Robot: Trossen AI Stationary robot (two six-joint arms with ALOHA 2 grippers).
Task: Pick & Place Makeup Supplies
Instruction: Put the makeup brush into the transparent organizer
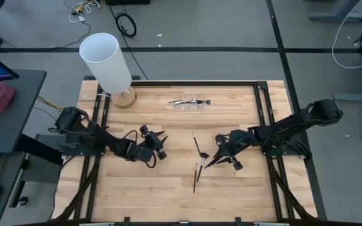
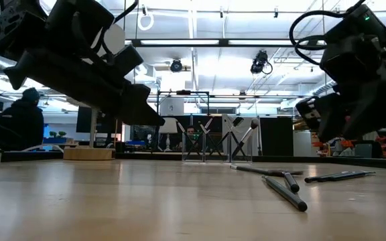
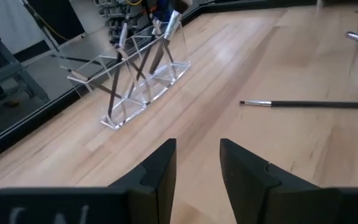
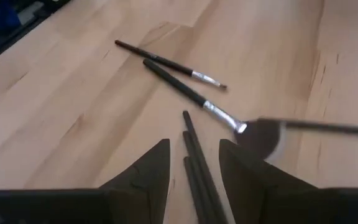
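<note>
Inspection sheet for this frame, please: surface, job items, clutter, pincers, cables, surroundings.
Surface: light wooden table with a dark frame, mostly bare.
Job's things: several makeup brushes stand in a clear holder near the far edge; six loose brushes lie near the table's middle.
Clutter: tall white cylinder on a wooden base at the far left corner.
Pincers: left pincer open and empty, hovering left of centre; right pincer open, low beside the loose brushes, three of them lying between its fingers in its wrist view, not gripped.
Cables: cords on the floor beyond the table.
Surroundings: a person sits behind the table in the low view.
</note>
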